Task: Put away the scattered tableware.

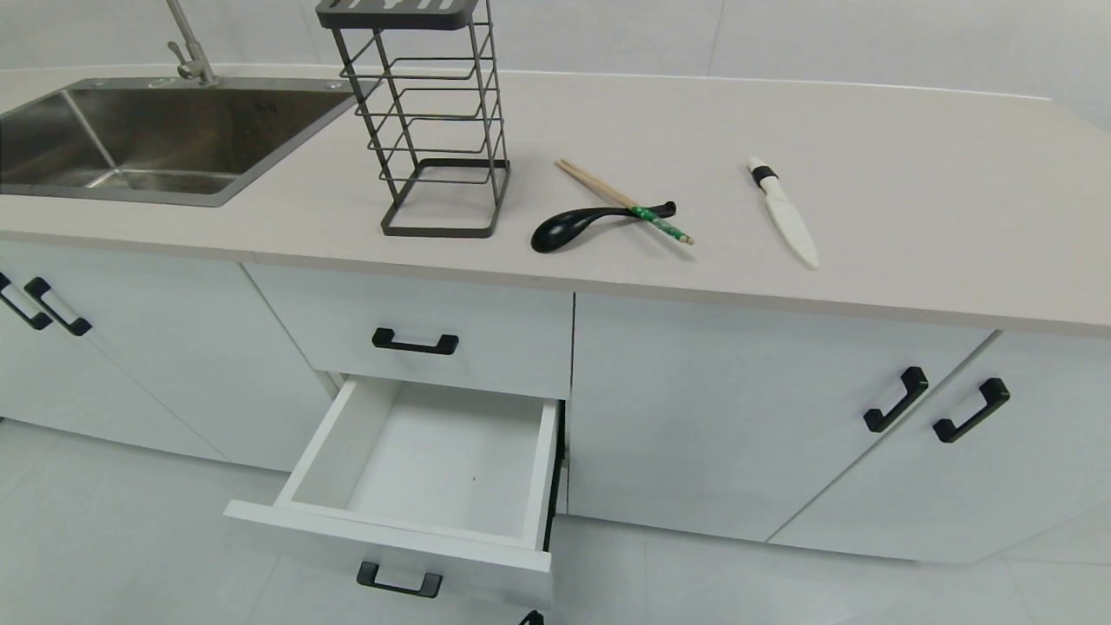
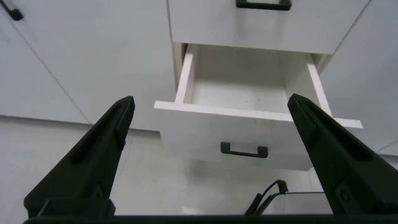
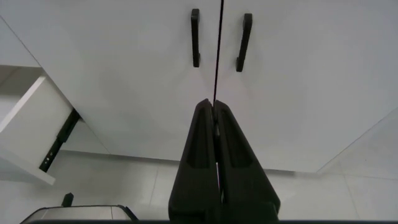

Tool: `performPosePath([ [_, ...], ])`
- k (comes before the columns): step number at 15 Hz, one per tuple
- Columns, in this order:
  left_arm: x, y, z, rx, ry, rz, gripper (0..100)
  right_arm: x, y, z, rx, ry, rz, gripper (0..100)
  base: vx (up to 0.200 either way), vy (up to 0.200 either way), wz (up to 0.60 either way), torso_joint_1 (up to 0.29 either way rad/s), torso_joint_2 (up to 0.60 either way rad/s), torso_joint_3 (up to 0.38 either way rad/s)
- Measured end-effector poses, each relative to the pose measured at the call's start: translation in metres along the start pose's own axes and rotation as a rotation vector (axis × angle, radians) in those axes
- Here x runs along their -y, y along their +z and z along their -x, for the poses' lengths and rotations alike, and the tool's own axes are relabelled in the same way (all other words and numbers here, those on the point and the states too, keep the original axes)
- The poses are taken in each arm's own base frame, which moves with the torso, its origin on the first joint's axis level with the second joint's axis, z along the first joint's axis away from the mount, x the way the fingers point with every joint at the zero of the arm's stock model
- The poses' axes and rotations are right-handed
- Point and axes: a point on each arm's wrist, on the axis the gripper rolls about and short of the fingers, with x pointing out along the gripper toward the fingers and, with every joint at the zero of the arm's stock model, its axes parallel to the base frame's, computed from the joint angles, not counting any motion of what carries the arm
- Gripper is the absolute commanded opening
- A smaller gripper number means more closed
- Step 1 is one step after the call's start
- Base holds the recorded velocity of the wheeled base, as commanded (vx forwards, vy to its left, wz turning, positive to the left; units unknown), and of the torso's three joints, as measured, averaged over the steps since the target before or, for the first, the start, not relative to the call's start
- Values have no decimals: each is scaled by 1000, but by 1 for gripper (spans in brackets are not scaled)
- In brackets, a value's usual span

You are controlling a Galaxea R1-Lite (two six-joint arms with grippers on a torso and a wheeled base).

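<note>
The black spoon (image 1: 564,230) lies on the surface (image 1: 911,156) with its bowl toward the left. The pair of chopsticks (image 1: 621,200) is laid across its handle, touching it. The white knife (image 1: 785,213) lies by itself well to the right of them, its black-banded handle toward the wall. A wire rack (image 1: 434,130) stands upright just left of the spoon, and the sink (image 1: 52,187) is set into the surface farther left. Under the rack, the lower drawer (image 1: 425,469) is pulled out below a closed one. All three pieces of tableware are up on the surface, well apart from both sets of fingers, which are down in front of the cabinets. The left fingers (image 2: 102,146) are spread wide, holding nothing and touching nothing, and they frame the front of the open drawer (image 2: 249,134) and its black handle. The right fingers (image 3: 205,143) are pressed together with nothing between them. They point at the pair of cabinet doors (image 3: 298,93) with two black handles, and a corner of the drawer (image 3: 31,124) shows off to the side.
</note>
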Motion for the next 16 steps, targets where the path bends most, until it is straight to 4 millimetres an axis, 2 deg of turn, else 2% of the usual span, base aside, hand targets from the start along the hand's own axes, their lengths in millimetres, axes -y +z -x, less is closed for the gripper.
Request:
performPosePath([
  [5,0,0,0,-1,0,0,100,0,0,0,1,-1,3,0,0,0,0,44,-114,-55],
  [16,0,0,0,1,0,0,100,0,0,0,3,0,1,0,0,0,0,254,-466,-222],
])
